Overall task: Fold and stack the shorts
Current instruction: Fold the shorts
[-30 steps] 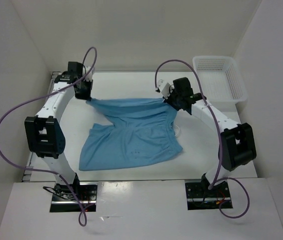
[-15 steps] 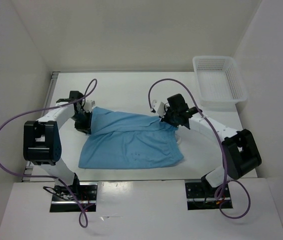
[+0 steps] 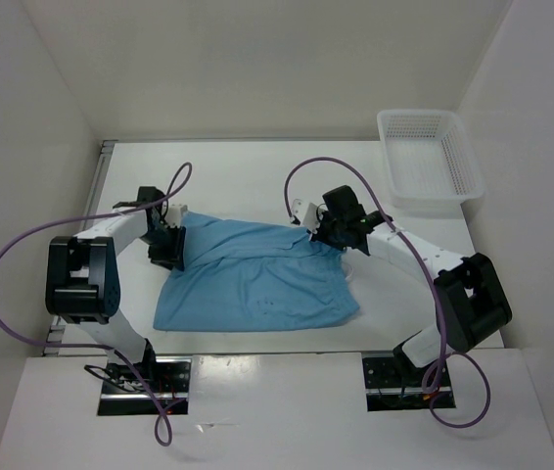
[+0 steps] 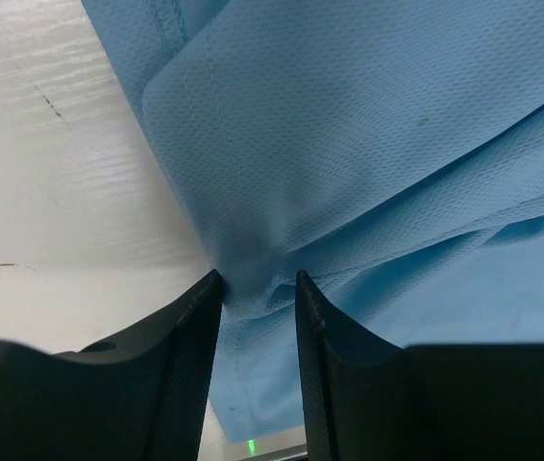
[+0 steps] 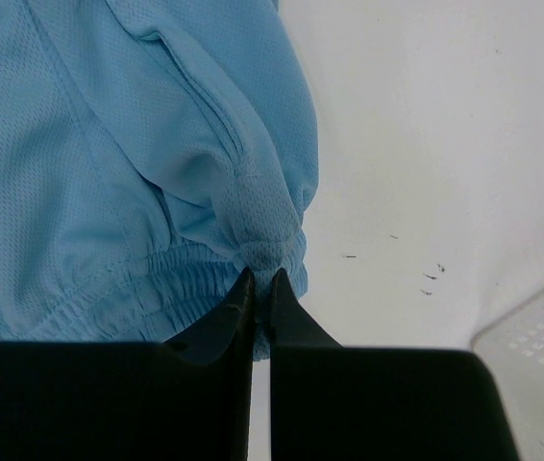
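From the overhead camera I count one pair of shorts (image 3: 257,279), lying mostly flat on the table (image 3: 248,171) between my two arms, with the far edge doubled over toward me. The left gripper (image 3: 167,245) sits on the far-left corner and the right gripper (image 3: 331,235) on the far-right corner by the waistband. One white mesh basket (image 3: 429,157) stands well apart at the far right.

On the left wrist camera, the left gripper (image 4: 258,283) has its fingers (image 4: 195,327) narrowly set, with a tuck of the shorts (image 4: 368,144) bunched between them, so I read that as closing on the cloth, not yet a hold. The fabric is a thin mesh knit that creases wherever it is pulled. I judge it light and limp, likely to sag and slide rather than keep a shape.

On the right wrist camera, the right gripper (image 5: 260,279) is pinched almost closed on the shorts (image 5: 89,163), right at the gathered elastic waistband (image 5: 157,283). That is the sensible place to hold, since the seam and elastic are thicker and less likely to slip out than a single layer. A corner of the basket (image 5: 541,336) shows at the lower right.

With cloth this soft I would hold both corners together — one corner alone would let the rest droop.
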Motion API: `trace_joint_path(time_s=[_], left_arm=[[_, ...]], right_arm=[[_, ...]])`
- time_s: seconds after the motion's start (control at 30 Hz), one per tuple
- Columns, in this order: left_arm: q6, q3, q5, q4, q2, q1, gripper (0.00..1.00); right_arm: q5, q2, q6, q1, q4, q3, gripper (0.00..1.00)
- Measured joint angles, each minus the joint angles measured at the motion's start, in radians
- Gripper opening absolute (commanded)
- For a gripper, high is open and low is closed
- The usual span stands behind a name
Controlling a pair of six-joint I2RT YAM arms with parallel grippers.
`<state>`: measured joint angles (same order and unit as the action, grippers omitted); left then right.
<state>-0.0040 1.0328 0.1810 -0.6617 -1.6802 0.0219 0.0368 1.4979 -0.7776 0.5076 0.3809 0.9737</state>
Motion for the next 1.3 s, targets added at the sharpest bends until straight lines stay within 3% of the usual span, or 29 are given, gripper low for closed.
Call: trace_joint_path(time_s=[0.1, 0.17, 0.33, 0.5, 0.8, 0.97, 1.13, 1.3], left_arm=[[0.0, -0.011, -0.016, 0.008, -0.006, 0.0, 0.4], [-0.005, -0.011, -0.025, 0.014, -0.013, 0.0, 0.21], [0.0, -0.002, -0.032, 0.015, -0.019, 0.003, 0.0], [0.0, 0.074, -0.043, -0.004, -0.02, 0.005, 0.0], [0.0, 0.356, -0.055, -0.107, -0.013, 0.062, 0.0], [0.0, 0.467, -0.024, -0.203, 0.076, 0.094, 0.0], [0.001, 0.399, 0.021, -0.36, 0.24, 0.1, 0.0], [0.0, 0.155, 0.071, -0.51, 0.303, 0.1, 0.0]], right_arm=[[0.0, 0.0, -0.002, 0.0, 0.0, 0.0, 0.0], [0.0, 0.0, -0.002, 0.0, 0.0, 0.0, 0.0], [0.0, 0.0, -0.006, 0.0, -0.001, 0.0, 0.0], [-0.006, 0.0, -0.012, 0.0, -0.003, 0.0, 0.0], [-0.05, -0.01, -0.021, 0.001, -0.009, 0.022, 0.0], [-0.039, -0.133, -0.042, 0.001, 0.018, 0.031, 0.0], [0.029, -0.357, -0.107, 0.021, 0.118, 0.028, 0.0], [0.086, -0.476, -0.189, 0.112, 0.234, -0.039, 0.0]])
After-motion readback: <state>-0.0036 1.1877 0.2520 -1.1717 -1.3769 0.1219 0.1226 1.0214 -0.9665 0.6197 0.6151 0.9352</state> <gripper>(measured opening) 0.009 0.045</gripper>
